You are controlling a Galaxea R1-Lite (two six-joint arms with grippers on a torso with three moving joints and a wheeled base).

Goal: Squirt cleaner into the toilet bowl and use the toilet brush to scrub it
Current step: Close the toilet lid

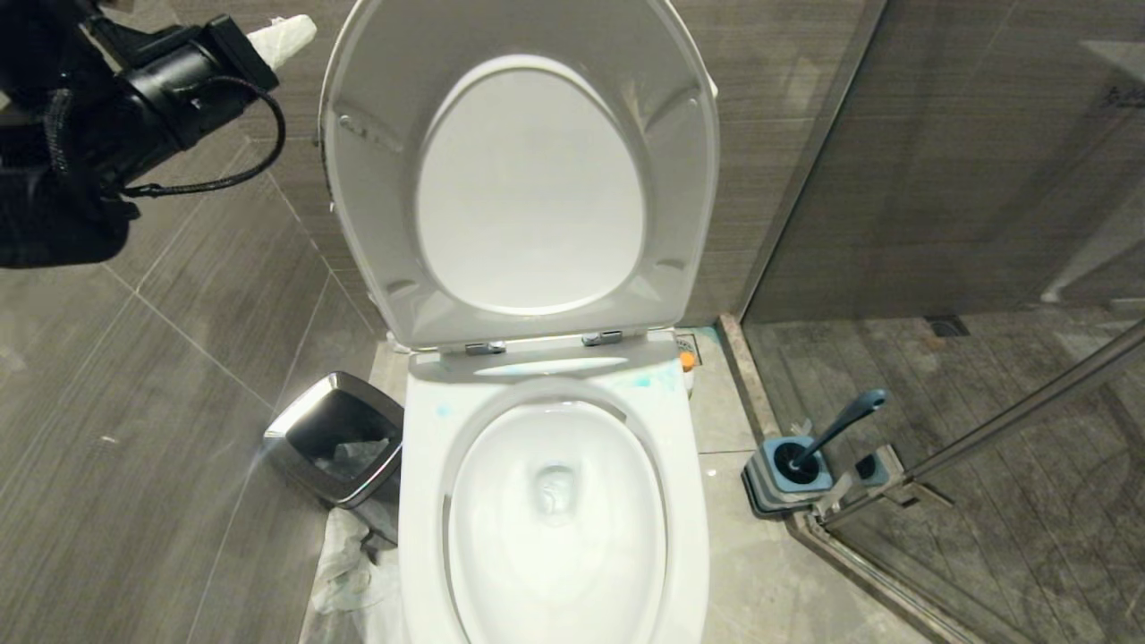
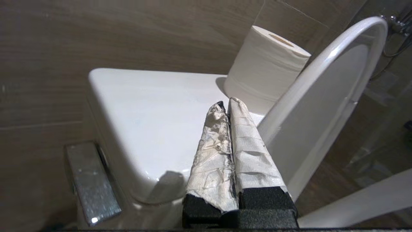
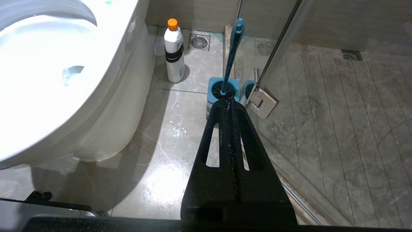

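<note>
**Q:** While the toilet bowl [image 1: 555,501] stands with seat raised in the head view, which step is in hand?

**A:** Probably near the end: the left gripper [image 1: 284,38] is up beside the lid, clear of everything, and the toilet brush [image 1: 832,429] sits in its holder [image 1: 787,474].

**Q:** Left wrist view?

**A:** Wrapped fingers [image 2: 219,154] pressed together, empty, above the tank [image 2: 145,106], near a paper roll [image 2: 264,71].

**Q:** Right wrist view?

**A:** Right gripper [image 3: 230,104] closed, empty; the bottle [image 3: 174,51] stands beside the bowl. Flushing likely comes next.

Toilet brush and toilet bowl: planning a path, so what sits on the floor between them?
Only bare floor tile between brush and bowl in the head view; the bottle stands further back.
</note>
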